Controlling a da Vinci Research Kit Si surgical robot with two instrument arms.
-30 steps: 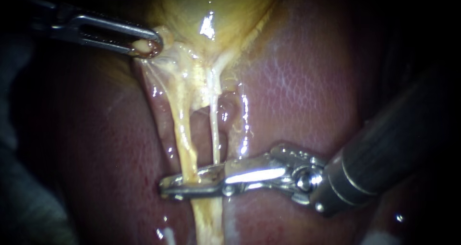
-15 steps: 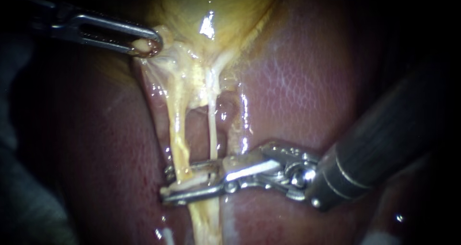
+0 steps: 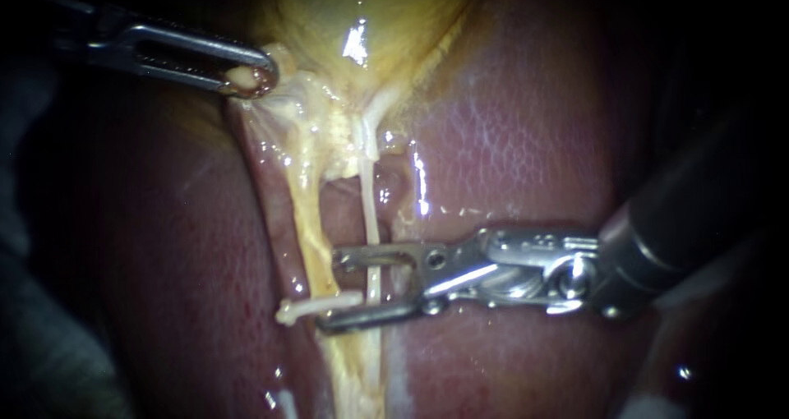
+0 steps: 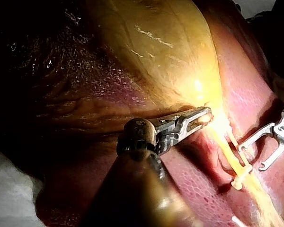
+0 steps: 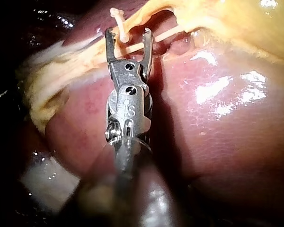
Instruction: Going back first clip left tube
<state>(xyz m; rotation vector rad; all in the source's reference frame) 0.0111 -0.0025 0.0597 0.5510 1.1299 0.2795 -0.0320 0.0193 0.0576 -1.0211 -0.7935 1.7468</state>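
1. Clip point(image 3: 316, 306): a short cream-white plastic bar, it is sitting clamped across the thick yellow left tube point(image 3: 306, 222), low on the tube's visible run. Its long axis is lying left to right, while the tube is running from far to near.
2. Reaching in from the right, the slender silver right tool point(image 3: 329, 293) is standing with its jaws apart and gripping nothing. The clip's right end is lying in the mouth between their tips; whether it is touching the near jaw I cannot tell.
3. Just right of the clip, the thin pale right tube point(image 3: 371, 222) is crossing the gap between those open jaws.
4. Judging from this, the way out is lying to the right, along the jaws' own line and the clip's axis. A drift toward far or near would be dragging a jaw against the thin tube or the clip.
5. Well apart at the far left, the slotted silver left tool point(image 3: 261, 78) is sitting clamped on a fold at the lower edge of the glossy yellow gallbladder point(image 3: 370, 16). Both tubes are lying taut over the dark red liver point(image 3: 509, 156).
6. Of the two, the right tool is lying by far the nearer to the clip.
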